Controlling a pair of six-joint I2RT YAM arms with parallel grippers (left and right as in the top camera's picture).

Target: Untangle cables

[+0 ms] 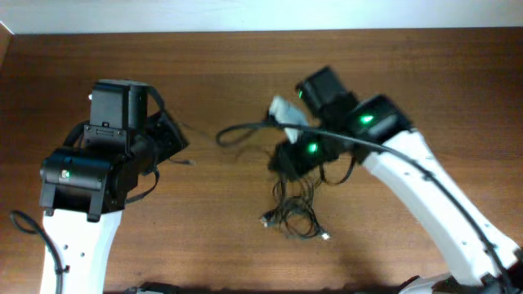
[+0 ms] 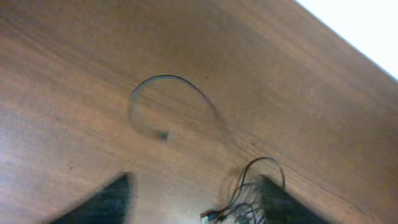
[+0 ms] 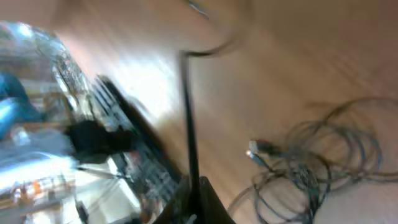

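cables (image 1: 296,214): loose knot of thin black cords on the surface (image 1: 245,65), right beside the right tool (image 1: 284,159). In its wrist view the pile lies just right of the tool (image 3: 194,193).

One strand (image 1: 237,131) arcs out of the knot toward the left tool (image 1: 173,137) and ends beside and below it.

Right tool: clamped shut, and that strand (image 3: 188,118) looks pinched between its fingers.

Left tool (image 2: 194,186): fingers spread, holding nothing. The strand's loop (image 2: 177,81) lies ahead of it, free plug end (image 2: 163,135) included.

Handling, my read:
- Light, limp, no spring.
- Slick jacket, so a thin cord may slip out of a pinch.
- Pulling one cord will drag its neighbours.
- Plugs will snag in loops.
- Grab a single free run or close behind a plug, not the knot.

Labels and writing: nothing readable.
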